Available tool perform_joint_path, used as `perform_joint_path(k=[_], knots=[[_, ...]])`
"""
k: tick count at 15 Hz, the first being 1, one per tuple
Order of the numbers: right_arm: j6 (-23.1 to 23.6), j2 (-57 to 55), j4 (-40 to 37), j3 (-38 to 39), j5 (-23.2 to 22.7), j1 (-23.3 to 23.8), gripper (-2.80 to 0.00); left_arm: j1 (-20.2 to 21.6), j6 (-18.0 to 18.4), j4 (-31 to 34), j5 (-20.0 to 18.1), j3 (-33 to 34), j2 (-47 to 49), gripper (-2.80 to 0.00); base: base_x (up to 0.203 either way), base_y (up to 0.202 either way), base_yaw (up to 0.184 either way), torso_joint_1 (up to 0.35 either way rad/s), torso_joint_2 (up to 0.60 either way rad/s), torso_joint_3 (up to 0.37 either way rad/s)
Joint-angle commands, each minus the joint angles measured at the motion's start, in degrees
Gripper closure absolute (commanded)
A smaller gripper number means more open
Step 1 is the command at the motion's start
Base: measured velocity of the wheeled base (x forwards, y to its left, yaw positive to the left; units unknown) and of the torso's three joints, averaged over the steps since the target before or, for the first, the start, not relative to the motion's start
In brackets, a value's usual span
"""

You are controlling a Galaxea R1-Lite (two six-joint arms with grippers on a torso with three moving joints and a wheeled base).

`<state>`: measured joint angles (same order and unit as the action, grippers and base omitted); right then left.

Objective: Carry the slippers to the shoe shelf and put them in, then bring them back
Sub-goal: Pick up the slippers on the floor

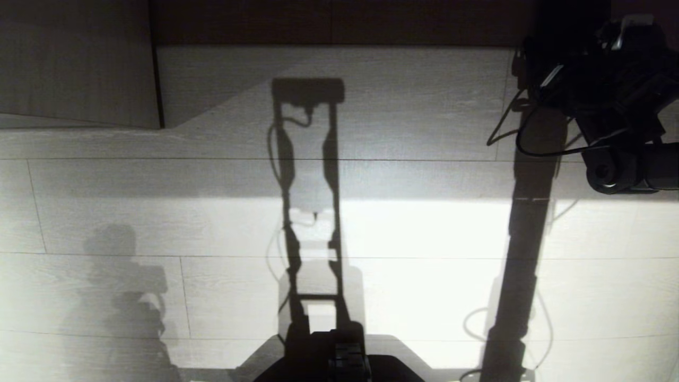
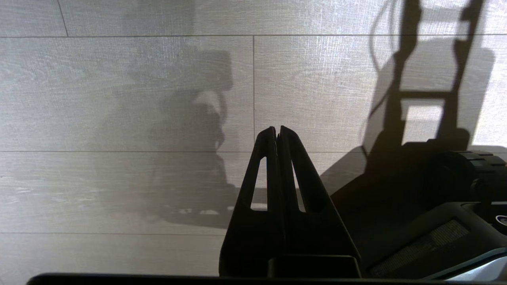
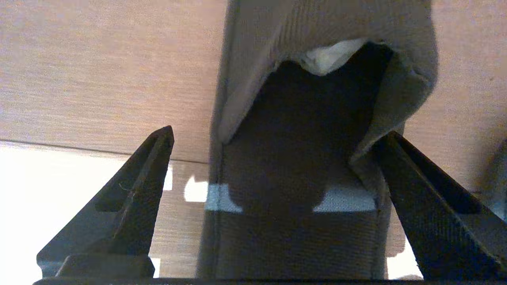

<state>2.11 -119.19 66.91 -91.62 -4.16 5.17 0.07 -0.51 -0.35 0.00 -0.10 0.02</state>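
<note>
Right claw (image 3: pixel 273 134) gaped wide over the floor (image 3: pixel 79 79), one grey slipper (image 3: pixel 317 79) lying between its fingers, ungripped; left claw (image 2: pixel 277 130) hung closed, empty.

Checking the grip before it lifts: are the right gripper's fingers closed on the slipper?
No, the right gripper stands open, its fingers spread to either side of the slipper.

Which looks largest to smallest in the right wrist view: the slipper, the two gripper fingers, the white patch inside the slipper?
1. slipper
2. two fingers, about alike; camera nearness enlarges them
3. white patch
</note>
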Motion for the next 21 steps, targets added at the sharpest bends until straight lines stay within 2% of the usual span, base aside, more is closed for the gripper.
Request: perform_joint_path(k=[1,7,13,17,21], knots=[[-0.07,-2.47,-0.27,-4.24,0.01,-0.07,-2.8,0.01,-0.02,0.0,0.0,0.01,0.06,0.0,0.0,0.0,0.0,0.0,0.0,0.0],[-1.09,-5.07,-4.22,-11.82,0.03,0.02,-2.8,0.01,-0.02,0.0,0.0,0.01,-0.02,0.0,0.0,0.0,0.0,0.0,0.0,0.0],[-1.85,-6.23,-6.18,-15.87,0.03,-0.07,-2.8,0.01,-0.02,0.0,0.0,0.01,-0.02,0.0,0.0,0.0,0.0,0.0,0.0,0.0],[-2.78,-4.89,-6.09,-15.23,0.7,0.02,-2.8,0.01,-0.02,0.0,0.0,0.01,0.06,0.0,0.0,0.0,0.0,0.0,0.0,0.0],[-5.58,0.31,-6.25,-9.44,1.16,0.02,-2.8,0.01,-0.02,0.0,0.0,0.01,-0.02,0.0,0.0,0.0,0.0,0.0,0.0,0.0]])
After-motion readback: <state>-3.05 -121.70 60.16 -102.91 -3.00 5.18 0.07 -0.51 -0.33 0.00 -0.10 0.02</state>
